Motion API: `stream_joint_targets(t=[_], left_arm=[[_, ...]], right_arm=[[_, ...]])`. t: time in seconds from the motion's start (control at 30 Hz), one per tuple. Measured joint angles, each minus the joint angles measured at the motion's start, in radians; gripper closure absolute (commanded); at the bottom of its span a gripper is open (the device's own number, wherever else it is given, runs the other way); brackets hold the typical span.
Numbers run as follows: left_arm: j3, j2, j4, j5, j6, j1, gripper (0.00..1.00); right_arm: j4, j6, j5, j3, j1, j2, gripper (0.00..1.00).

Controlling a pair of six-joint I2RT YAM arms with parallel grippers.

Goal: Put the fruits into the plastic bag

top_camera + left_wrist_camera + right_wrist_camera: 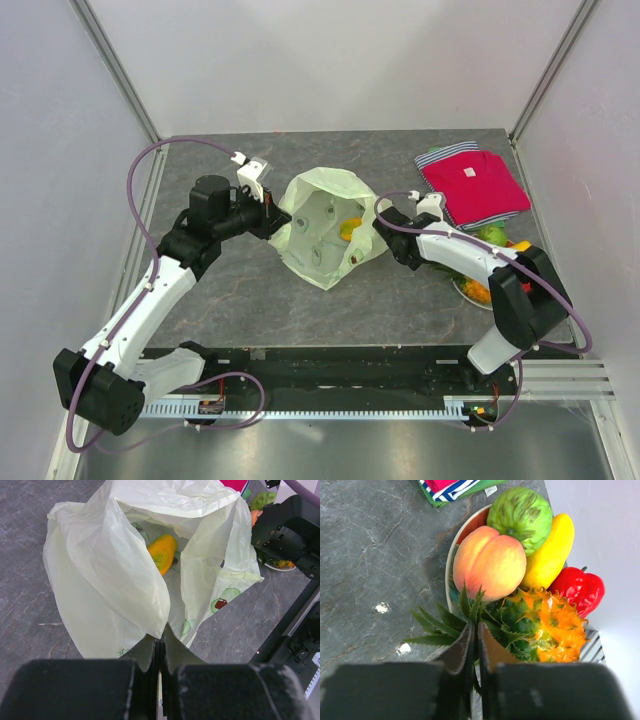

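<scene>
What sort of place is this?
Probably a robot test cell: white walls on metal framing enclose a grey table, a left arm and right arm are bolted at its edge, and toy fruit sits on a plate.

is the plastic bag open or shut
Open: the plastic bag gapes wide in the left wrist view, with an orange-yellow fruit visible inside.

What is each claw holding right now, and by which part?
The left claw pinches the plastic bag by its near edge. The right claw appears closed on the pineapple by its green crown leaves.
</scene>
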Motion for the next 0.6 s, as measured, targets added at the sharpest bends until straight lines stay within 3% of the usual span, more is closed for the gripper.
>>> stream_joint_targets(t=[0.6], left_arm=[[0.0,0.0,0.0,0.01,0.0,0.0,0.98]], right_arm=[[-0.113,-0.005,-0.016,0.012,0.0,-0.198,1.0]])
